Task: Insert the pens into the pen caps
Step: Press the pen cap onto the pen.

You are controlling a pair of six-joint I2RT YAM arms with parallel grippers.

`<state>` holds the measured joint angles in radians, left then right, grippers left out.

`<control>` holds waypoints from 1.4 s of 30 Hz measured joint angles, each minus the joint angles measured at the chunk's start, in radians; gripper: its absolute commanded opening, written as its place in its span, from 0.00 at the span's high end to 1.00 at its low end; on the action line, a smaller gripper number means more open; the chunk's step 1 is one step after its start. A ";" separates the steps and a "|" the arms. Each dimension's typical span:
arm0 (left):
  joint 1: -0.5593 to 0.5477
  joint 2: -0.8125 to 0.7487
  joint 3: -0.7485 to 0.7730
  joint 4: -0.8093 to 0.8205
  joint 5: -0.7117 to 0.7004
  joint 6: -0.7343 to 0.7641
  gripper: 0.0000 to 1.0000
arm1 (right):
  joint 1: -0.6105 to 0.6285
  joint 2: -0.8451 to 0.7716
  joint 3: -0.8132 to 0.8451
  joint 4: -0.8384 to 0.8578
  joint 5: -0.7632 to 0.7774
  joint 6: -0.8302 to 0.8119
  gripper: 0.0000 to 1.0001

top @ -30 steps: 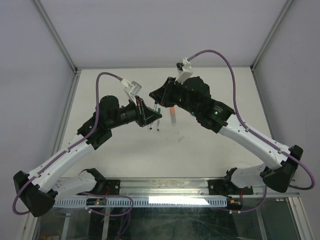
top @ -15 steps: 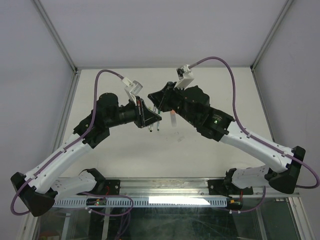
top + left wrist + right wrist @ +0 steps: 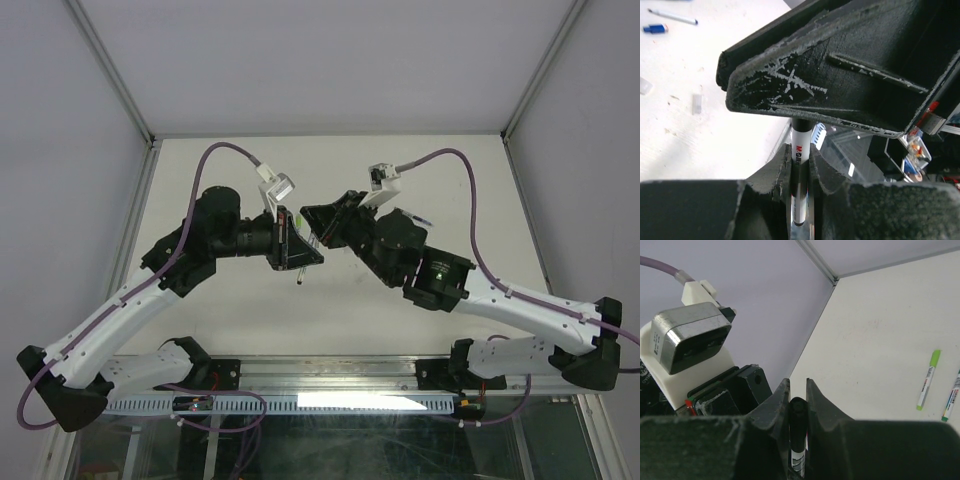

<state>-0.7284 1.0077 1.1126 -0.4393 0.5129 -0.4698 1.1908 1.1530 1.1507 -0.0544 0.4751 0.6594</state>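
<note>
Because capping needs both parts steadied in line above the table, the left gripper clamps a white-barrelled pen while the right gripper pinches what looks like its black cap, tip facing tip.

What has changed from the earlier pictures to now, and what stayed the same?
The right gripper swung toward the near edge, nearer the left gripper, which shifted about as much. Both stay shut: left on a white marker, right on a black-tipped pen. Nothing released.
</note>
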 measured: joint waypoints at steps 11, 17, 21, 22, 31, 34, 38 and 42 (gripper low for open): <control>-0.023 -0.032 0.010 -0.207 0.074 0.002 1.00 | 0.231 0.035 -0.035 -0.055 0.356 0.171 1.00; -0.024 -0.041 0.010 -0.265 0.067 0.002 1.00 | 0.254 0.050 -0.030 -0.092 0.392 0.228 1.00; -0.024 -0.061 -0.002 -0.195 0.067 0.003 1.00 | 0.248 0.048 0.021 -0.134 0.397 0.197 1.00; -0.024 -0.069 -0.006 -0.167 0.064 0.004 1.00 | 0.243 0.048 0.036 -0.140 0.393 0.184 1.00; -0.016 -0.086 -0.009 -0.037 0.045 0.044 1.00 | 0.193 0.066 0.196 -0.229 0.293 0.005 0.95; -0.013 -0.086 -0.009 -0.012 0.039 0.064 1.00 | 0.180 0.076 0.238 -0.257 0.260 -0.048 0.91; -0.010 -0.086 -0.009 0.022 0.038 0.087 1.00 | 0.175 0.085 0.284 -0.281 0.242 -0.102 0.84; -0.009 -0.086 -0.009 0.046 0.030 0.103 1.00 | 0.175 0.080 0.293 -0.281 0.238 -0.133 0.71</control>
<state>-0.7376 0.9218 1.1038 -0.3931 0.5430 -0.3664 1.3655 1.2335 1.4441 -0.3355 0.7132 0.5262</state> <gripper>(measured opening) 0.130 0.211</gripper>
